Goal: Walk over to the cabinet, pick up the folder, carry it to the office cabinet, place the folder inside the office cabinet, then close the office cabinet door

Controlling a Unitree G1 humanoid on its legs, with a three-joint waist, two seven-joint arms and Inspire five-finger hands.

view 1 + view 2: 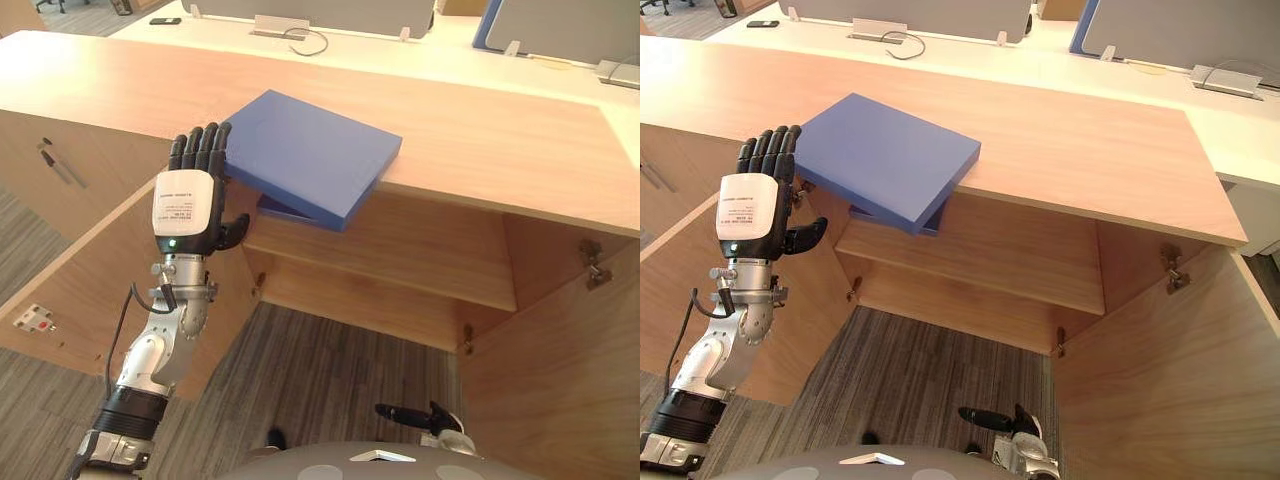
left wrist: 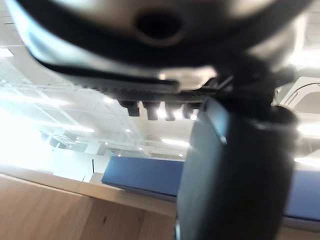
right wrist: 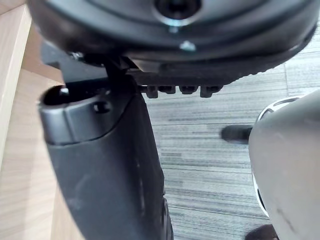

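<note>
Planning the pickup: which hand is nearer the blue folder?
Left. The left hand is raised beside the blue folder, fingers at its left edge; the right hand hangs low, well below it.

The folder (image 1: 305, 155) is smooth, matt blue; card or plastic, I can't tell. The office cabinet (image 1: 480, 140) is pale wood-grain board with a soft satin finish, and its hinge (image 1: 592, 262) is dull metal. The carpet (image 1: 330, 370) is grey, ribbed and rough. The left hand (image 1: 190, 205) is dark matt plastic, with a white plate on its back.

left hand (image 1: 186, 205) raised upright, stretched flat; right hand (image 1: 415, 414) hangs low, relaxed.
</note>
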